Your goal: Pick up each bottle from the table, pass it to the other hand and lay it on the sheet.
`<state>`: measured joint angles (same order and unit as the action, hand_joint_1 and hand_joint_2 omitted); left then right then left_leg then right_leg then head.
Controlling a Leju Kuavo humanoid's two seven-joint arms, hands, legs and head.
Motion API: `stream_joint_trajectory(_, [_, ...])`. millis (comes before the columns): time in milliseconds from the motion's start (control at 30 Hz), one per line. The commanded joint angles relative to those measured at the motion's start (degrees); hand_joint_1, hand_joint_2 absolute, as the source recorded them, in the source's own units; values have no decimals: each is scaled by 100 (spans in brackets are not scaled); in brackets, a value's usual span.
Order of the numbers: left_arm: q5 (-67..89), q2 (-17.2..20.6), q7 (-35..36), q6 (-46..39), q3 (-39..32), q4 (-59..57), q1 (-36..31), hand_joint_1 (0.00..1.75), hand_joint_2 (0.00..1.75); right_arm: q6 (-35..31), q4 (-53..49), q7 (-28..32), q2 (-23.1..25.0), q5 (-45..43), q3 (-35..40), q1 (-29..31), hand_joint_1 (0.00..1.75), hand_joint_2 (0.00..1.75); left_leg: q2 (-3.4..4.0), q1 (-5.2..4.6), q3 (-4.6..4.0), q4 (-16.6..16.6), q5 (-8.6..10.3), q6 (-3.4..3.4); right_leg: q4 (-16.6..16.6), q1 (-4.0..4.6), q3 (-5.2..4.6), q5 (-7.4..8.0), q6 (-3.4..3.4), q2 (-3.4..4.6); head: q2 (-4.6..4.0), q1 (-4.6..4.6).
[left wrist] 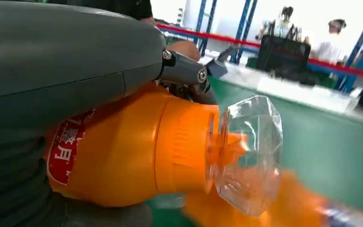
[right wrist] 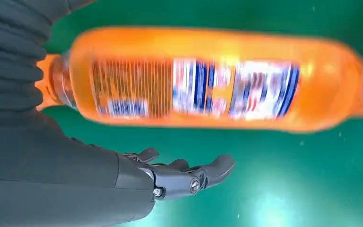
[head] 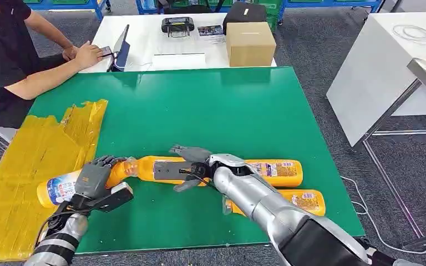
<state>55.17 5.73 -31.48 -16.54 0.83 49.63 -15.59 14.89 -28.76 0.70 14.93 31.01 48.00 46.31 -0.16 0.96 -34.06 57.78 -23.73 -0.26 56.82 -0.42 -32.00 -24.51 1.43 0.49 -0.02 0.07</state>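
The left hand (head: 93,178) gripped an orange plastic bottle (head: 69,185) at lower left; the right hand (head: 193,166), apparently open, should withdraw before laying onto the yellow sheet (head: 28,160).

Head cam high, looks down; wrist cams close-up.

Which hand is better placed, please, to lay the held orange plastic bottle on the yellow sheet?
Left: the left hand already grips the orange plastic bottle beside the yellow sheet; the right hand is open, farther away.

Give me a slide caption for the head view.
Left hand holds an orange bottle over the yellow sheet; right hand open above another.
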Motion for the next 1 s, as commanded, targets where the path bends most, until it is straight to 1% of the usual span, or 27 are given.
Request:
stream_joint_trajectory(33, [-324,758,-375,754,-166,-1268,141,175,175,196,719,28,195,-26,641,414,0,175,44,-8,24,-33,6,-12,-5,-6,-1,8,-12,42,0,0])
stream_joint_trajectory(67, [-328,771,-386,759,-171,-1265,140,175,175,198,718,27,201,-27,643,415,0,175,35,-7,30,-43,9,-20,-2,-7,4,13,-24,35,0,2])
stream_joint_trajectory(167, [-326,757,-387,809,-159,-1254,141,175,175,215,723,45,194,-23,672,424,0,175,50,-10,48,-79,22,-35,-10,-9,0,16,-34,50,0,0])
stream_joint_trajectory(233, [-468,982,-664,1207,-125,-1190,259,175,175,279,748,100,235,-27,768,450,0,175,48,-12,60,-98,31,-42,-12,-12,3,17,-35,46,0,0])
stream_joint_trajectory(267, [-608,1095,-813,1441,-173,-1185,320,175,175,325,765,135,261,-16,833,457,0,175,59,-13,70,-99,28,-50,-5,-15,5,14,-34,60,0,-2])
stream_joint_trajectory(300, [-615,1235,-852,1560,-181,-1207,365,3,0,324,784,117,289,7,895,453,0,175,71,-10,71,-108,28,-52,-10,-12,1,17,-38,70,0,0])
stream_joint_trajectory(333, [-685,1306,-852,1736,-209,-1243,363,0,0,303,800,94,305,31,947,446,0,175,77,-11,82,-113,27,-54,-7,-13,7,17,-36,78,0,0])
stream_joint_trajectory(367, [-714,1330,-852,1692,-210,-1171,395,0,0,283,811,79,314,26,970,437,0,175,65,-13,85,-120,33,-60,-5,-16,12,22,-46,71,0,0])
stream_joint_trajectory(400, [-722,1341,-852,1697,-208,-1159,398,0,0,272,812,79,317,27,974,426,0,175,81,-11,89,-129,32,-62,-11,-12,8,23,-56,87,0,-2])
stream_joint_trajectory(600, [-722,1305,-839,1702,-206,-1166,387,0,0,268,817,80,306,26,980,426,0,175,55,-14,102,-144,47,-70,-4,-12,12,10,-60,63,0,0])
stream_joint_trajectory(800, [-722,1305,-839,1702,-206,-1166,387,0,0,268,817,80,306,26,980,426,0,175,59,-10,84,-150,53,-73,-13,-7,5,17,-61,66,0,0])
stream_joint_trajectory(833, [-1757,1638,-852,2419,330,-264,881,0,0,66,849,11,323,197,1166,437,0,175,57,-11,85,-150,54,-75,-12,-8,5,16,-61,65,0,2])
stream_joint_trajectory(867, [-2365,1908,-852,2665,572,199,1231,0,0,-116,874,-28,345,278,1233,442,0,175,50,-14,94,-147,52,-78,-5,-11,11,10,-61,62,0,2])
stream_joint_trajectory(900, [-2774,2044,-852,2706,635,555,1520,0,0,-226,894,-69,369,326,1266,442,0,175,70,-10,87,-148,47,-77,-11,-8,4,15,-62,80,0,0])
stream_joint_trajectory(933, [-3287,2136,-852,2752,716,937,1741,0,0,-338,934,-124,390,386,1307,439,0,175,84,-13,92,-145,42,-80,-5,-12,7,13,-63,96,0,2])
stream_joint_trajectory(967, [-3481,2150,-852,2710,773,1090,1807,0,0,-413,955,-165,393,431,1336,434,0,175,82,-14,93,-144,42,-82,-2,-13,12,13,-63,94,0,2])
stream_joint_trajectory(1000, [-3728,2104,-852,2740,795,1277,1829,0,0,-491,980,-216,392,482,1361,419,0,175,94,-11,95,-150,41,-80,-11,-10,8,16,-64,103,0,0])
